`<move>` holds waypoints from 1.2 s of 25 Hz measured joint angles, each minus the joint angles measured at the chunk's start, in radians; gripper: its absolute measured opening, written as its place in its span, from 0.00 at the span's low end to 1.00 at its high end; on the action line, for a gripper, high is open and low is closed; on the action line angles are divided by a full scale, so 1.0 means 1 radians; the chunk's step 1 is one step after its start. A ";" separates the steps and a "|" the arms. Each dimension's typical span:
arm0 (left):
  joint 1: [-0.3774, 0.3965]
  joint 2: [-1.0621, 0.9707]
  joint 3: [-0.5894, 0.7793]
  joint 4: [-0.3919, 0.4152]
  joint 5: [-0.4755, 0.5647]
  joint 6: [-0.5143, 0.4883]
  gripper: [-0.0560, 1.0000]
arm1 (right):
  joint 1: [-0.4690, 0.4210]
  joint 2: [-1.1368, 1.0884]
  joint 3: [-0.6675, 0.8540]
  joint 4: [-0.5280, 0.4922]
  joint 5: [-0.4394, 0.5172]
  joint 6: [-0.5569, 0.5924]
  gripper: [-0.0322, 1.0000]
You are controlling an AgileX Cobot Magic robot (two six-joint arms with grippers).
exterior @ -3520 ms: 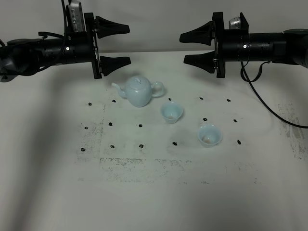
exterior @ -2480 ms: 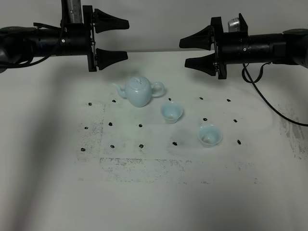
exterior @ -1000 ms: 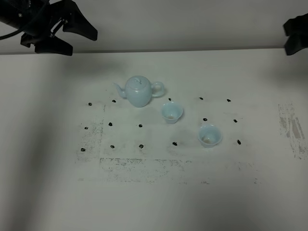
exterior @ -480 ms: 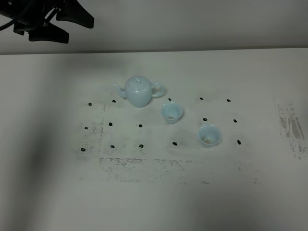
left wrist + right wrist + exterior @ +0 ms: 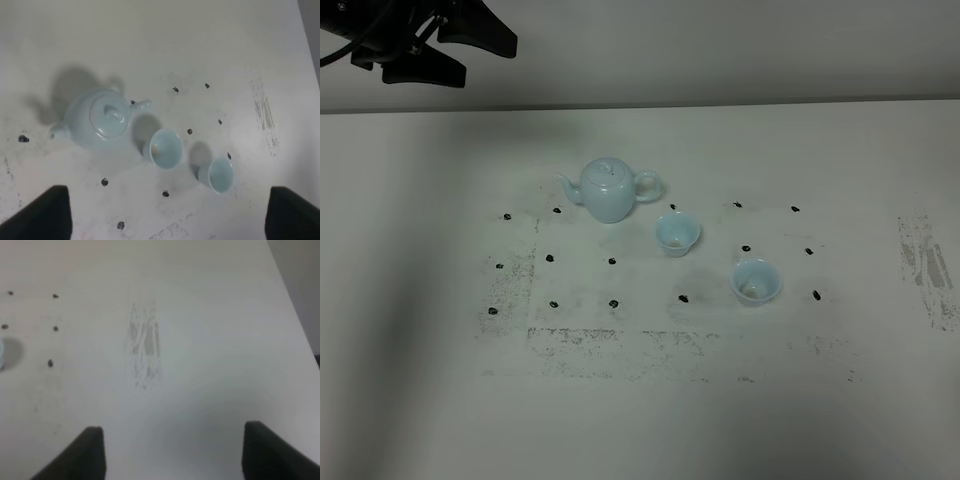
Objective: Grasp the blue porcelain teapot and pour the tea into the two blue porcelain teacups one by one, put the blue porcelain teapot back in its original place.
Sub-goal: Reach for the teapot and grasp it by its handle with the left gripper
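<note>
On table (image 5: 420, 390), glossy round teapot (image 5: 608, 193) (lidded)

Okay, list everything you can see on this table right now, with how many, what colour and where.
teapot: one, pale blue, lid on, upright at the table's middle back, spout to the left in the high view
teacups: two, pale blue, upright; one just right and in front of the teapot, the other further right and nearer
black dots: about fifteen, black, scattered around the tea set
scuffed patches: several, grey, one near the right edge, others at the left and in front of the tea set
table: one, white
left gripper: one, black, open, raised at far left
right gripper: one, black, open, raised off to the far right
</note>
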 joint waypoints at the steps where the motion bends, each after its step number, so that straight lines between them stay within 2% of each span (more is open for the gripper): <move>1: 0.000 0.000 0.000 -0.001 0.000 0.004 0.76 | 0.000 -0.035 0.012 0.010 0.019 0.000 0.57; 7: -0.002 0.000 0.000 -0.003 0.000 0.016 0.76 | 0.000 -0.218 0.091 0.096 0.069 -0.055 0.57; 11: -0.002 0.000 0.000 -0.003 0.000 0.015 0.76 | 0.000 -0.286 0.101 0.115 0.083 -0.072 0.57; 17: -0.002 0.000 0.000 -0.003 0.000 0.018 0.76 | 0.000 -0.295 0.101 0.150 0.088 -0.108 0.57; 30: -0.002 0.000 0.000 -0.003 0.000 0.019 0.76 | 0.000 -0.296 0.101 0.154 0.088 -0.113 0.57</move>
